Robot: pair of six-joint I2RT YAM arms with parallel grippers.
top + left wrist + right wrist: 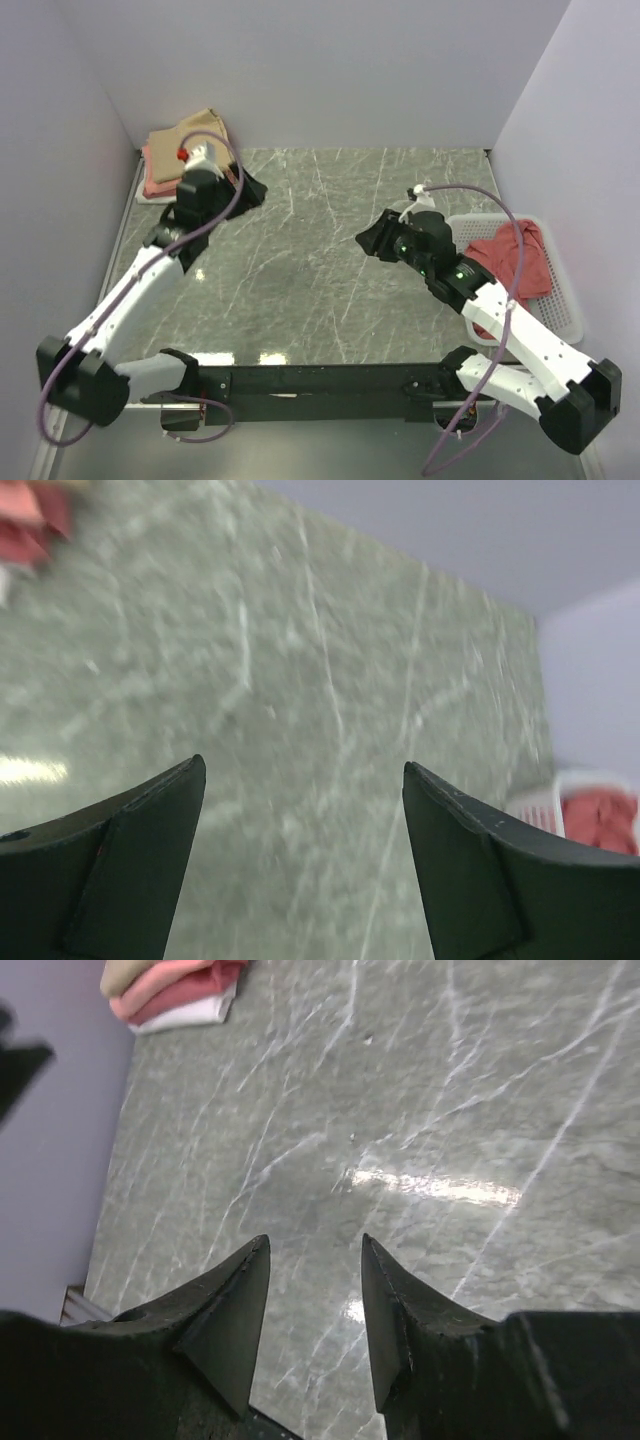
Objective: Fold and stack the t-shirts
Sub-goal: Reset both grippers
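Top external view: a stack of tees [183,152], tan on top, sits at 11 o'clock on the desk [320,215]; a red tee [515,260] lies in a basket [566,312] at 3 o'clock. Left fingers [250,190] beside the stack are spread wide, empty; right fingers [375,240] near the basket are parted, grasping nothing.

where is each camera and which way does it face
top external: above, behind the robot, looking down on the grey marbled table; left claw and right claw show
left wrist: on left arm, facing the white slatted plastic basket; open claw shows
right wrist: on right arm, facing the folded tan, pink, white t-shirt stack; claw shows
shared: top and right wrist show that stack
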